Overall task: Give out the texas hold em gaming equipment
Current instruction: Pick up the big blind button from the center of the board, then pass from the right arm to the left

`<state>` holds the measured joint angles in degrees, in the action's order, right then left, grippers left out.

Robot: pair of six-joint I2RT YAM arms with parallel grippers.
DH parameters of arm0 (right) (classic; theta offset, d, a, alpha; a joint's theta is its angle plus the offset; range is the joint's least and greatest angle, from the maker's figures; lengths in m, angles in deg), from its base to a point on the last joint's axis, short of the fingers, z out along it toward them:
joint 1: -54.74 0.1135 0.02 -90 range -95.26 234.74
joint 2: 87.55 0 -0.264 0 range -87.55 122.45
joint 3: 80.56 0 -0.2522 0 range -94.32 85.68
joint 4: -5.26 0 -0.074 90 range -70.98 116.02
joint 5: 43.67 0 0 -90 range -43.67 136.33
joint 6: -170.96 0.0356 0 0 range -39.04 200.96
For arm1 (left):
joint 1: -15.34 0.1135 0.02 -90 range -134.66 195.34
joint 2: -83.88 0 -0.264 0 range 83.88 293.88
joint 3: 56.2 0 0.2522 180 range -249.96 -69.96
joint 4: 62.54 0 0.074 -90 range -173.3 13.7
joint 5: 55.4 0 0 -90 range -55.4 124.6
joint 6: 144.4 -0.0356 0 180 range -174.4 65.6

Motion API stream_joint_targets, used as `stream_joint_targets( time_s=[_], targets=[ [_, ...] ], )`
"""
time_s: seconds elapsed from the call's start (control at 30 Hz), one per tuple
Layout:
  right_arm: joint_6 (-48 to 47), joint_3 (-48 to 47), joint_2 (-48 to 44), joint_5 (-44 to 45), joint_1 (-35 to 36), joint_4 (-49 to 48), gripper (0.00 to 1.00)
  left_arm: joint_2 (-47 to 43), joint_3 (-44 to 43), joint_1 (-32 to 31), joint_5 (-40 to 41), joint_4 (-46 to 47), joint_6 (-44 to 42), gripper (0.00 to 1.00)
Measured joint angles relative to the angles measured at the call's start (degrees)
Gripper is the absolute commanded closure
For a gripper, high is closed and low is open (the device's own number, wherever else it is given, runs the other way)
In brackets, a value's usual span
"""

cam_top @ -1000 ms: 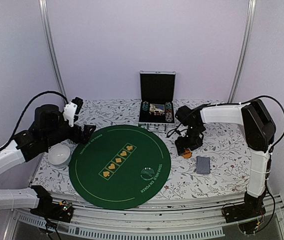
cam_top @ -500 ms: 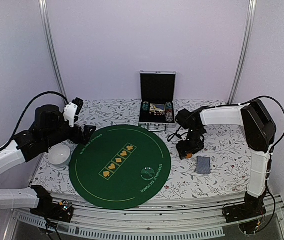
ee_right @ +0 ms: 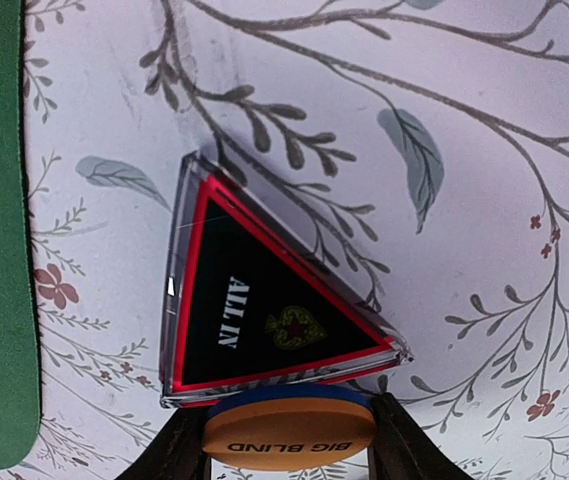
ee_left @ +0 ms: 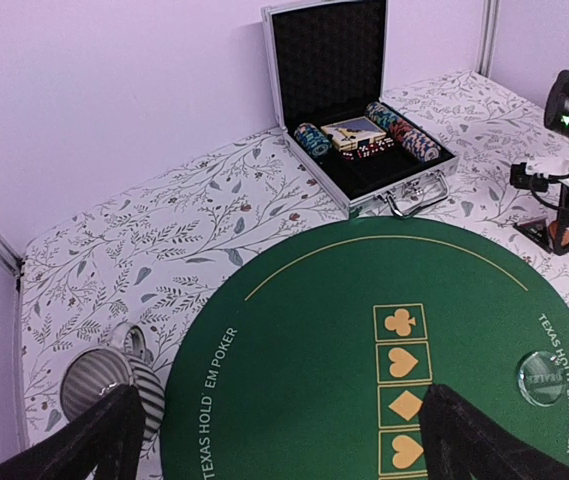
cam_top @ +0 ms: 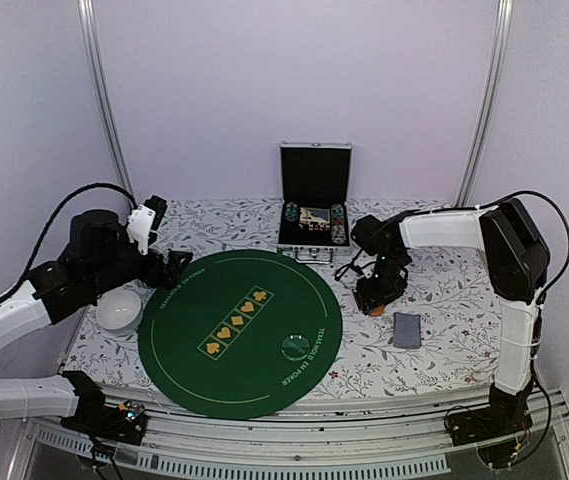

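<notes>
A round green felt poker mat (cam_top: 239, 330) lies in the middle of the flower-patterned tablecloth (cam_top: 444, 290). Behind it, at the far edge, stands an open silver metal case (cam_top: 314, 215) with rows of multicoloured poker chips (ee_left: 404, 130) inside. A striped cup (ee_left: 114, 385) sits left of the mat. A clear round plastic disc (cam_top: 295, 346) lies on the mat's near right part. Right of the mat lies a grey-blue-backed deck of cards (cam_top: 407, 330). Farther back and to the left of the deck, a dark red-edged plastic triangle (ee_right: 264, 310) touches a round orange disc (ee_right: 289, 432), which sits between the fingers of the right gripper (cam_top: 372, 303).

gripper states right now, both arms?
Left gripper: open, holding nothing.
Right gripper: closed on the orange round BIG BLIND disc, beside the dark red-edged triangular ALL IN marker.
</notes>
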<state>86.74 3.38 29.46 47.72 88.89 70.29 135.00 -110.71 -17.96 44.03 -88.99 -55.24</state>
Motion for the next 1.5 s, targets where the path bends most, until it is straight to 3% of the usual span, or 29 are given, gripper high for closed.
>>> stream_joint_targets(
  time_s=[0.3, 0.93, 1.1, 1.23, 1.37, 1.5],
  targets=[
    [-0.2, 0.0, -0.3, -0.7, 0.0, 0.5, 0.72, 0.0, 0.0, 0.0, 0.0, 0.0, 0.0, 0.02],
    [-0.7, -5.3, -5.9, -5.7, 1.5, 0.9, 0.76, 0.0, 0.0, 0.0, 0.0, 0.0, 0.0, 0.02],
    [-2.3, -6.6, -6.1, -6.2, 7.0, -2.7, 0.79, 0.0, 0.0, 0.0, -0.6, 0.0, 0.5, 0.02],
    [-5.0, -7.0, -6.1, -6.0, 13.8, -7.0, 0.77, 0.5, -0.6, 0.0, -3.7, -0.4, 3.8, 0.12],
    [-9.5, -7.3, -6.3, -6.0, 21.2, -13.4, 0.76, 0.8, -0.9, 0.1, -12.2, 1.1, 11.5, 0.29],
    [-13.4, -7.3, -7.3, -6.2, 26.4, -18.7, 0.76, 0.8, 4.4, 0.1, -22.7, 8.8, 21.7, 0.28]
  ],
)
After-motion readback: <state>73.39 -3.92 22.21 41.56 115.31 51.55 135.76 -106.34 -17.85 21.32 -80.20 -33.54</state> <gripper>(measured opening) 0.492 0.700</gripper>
